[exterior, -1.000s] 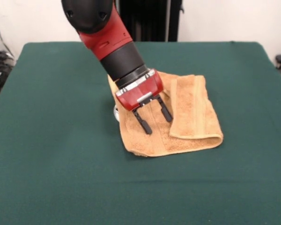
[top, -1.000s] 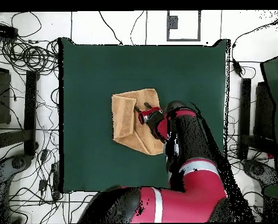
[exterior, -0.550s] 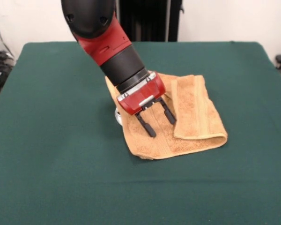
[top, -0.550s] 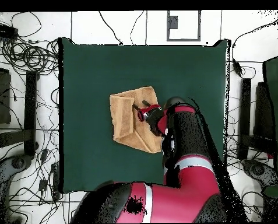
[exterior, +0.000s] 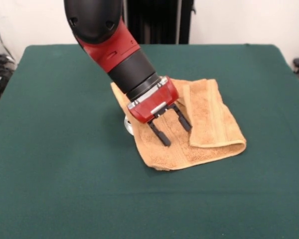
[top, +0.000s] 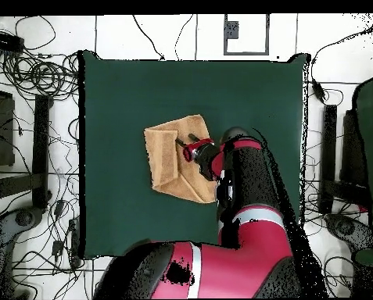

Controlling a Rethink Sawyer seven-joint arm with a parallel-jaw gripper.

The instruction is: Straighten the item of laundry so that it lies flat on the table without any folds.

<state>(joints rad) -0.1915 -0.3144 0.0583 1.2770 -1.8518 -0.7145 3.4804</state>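
Towel: the golden-tan towel (exterior: 199,129) lies near the middle of the table, somewhat toward the right in the front view. It is not flat; its right side is doubled over into a long flap with a rounded fold at the near end.
Woven band: a band runs lengthwise along the folded flap, visible in the front view only.
Table: the dark green table (exterior: 65,189) is far larger than the towel, and bare cloth shows on all sides of it.
Gripper: the gripper (exterior: 170,125) sits tilted over the towel's single-layer part, just beside the flap's inner edge. Its two black fingers (exterior: 159,133) stand apart, with tan cloth showing between them. The tips are at the towel's surface; whether they press on it cannot be told.
Arm: the red and black arm (exterior: 114,45) slants down from the upper left in the front view and hides part of the towel's far edge.
Small round thing: a pale, shiny thing (exterior: 128,124) peeks out at the towel's left edge under the wrist; what it is cannot be told.
Overhead view only: the towel (top: 170,160) appears as a tan patch with the arm (top: 244,203) covering its lower right edge. Cables (top: 33,74) and dark stands lie on the floor around the table.
Front view only: the flap's fold and the parted fingers are clear here.
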